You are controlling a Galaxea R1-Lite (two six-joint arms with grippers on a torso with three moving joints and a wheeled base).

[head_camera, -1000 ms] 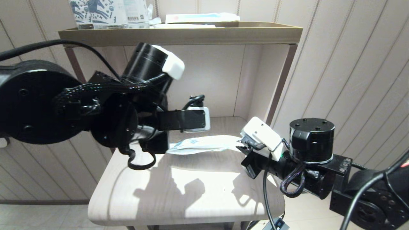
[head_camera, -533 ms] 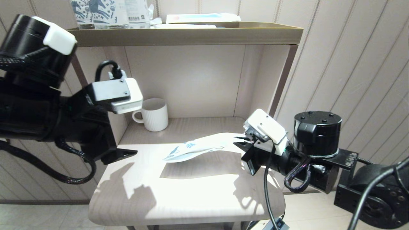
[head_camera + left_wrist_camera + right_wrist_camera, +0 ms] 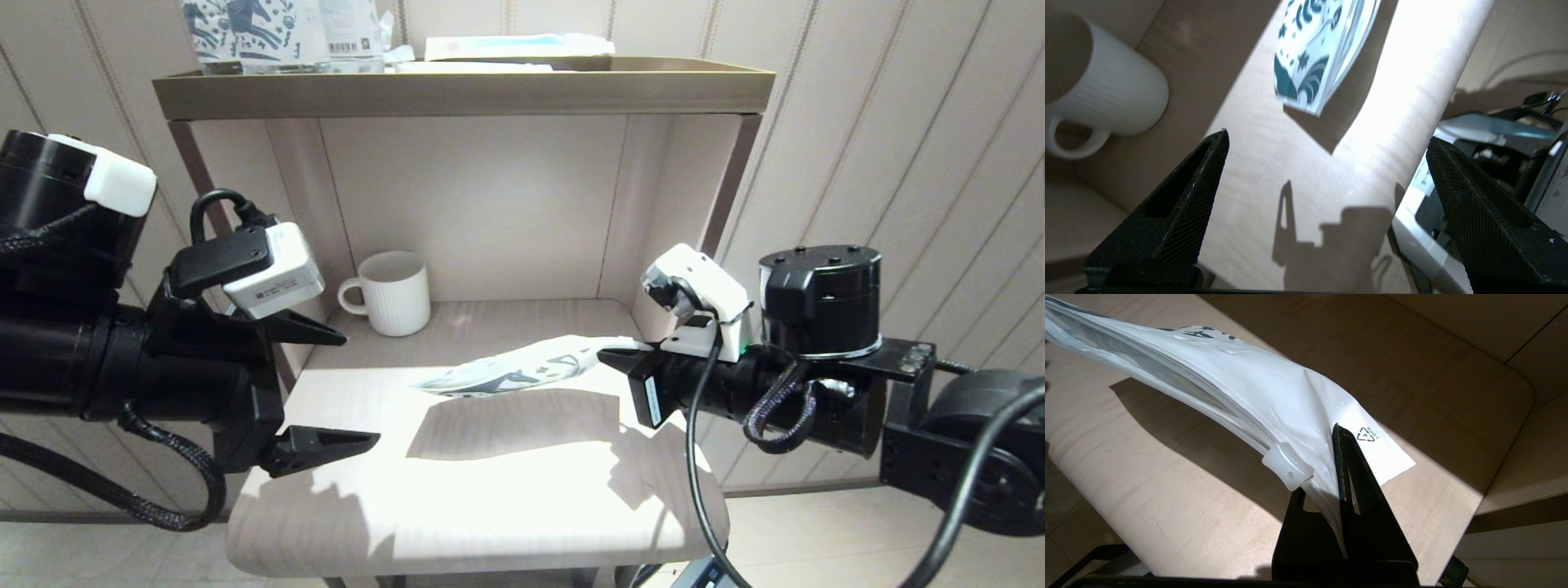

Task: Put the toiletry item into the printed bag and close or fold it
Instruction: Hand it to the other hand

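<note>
— Printed bag (image 3: 522, 370) position and contents?
— Raised above the tabletop (image 3: 490, 490), clenched at one corner by the right claw (image 3: 614, 359); contents indiscernible.
— Left claw (image 3: 347, 390)?
— Released, at the tabletop's left edge.

printed bag (image 3: 1274, 396): corner shows recycling triangle, "4" inside, "LDPE" beside it. Barcode labels on upper-shelf packs (image 3: 347, 33) unreadable.
</note>
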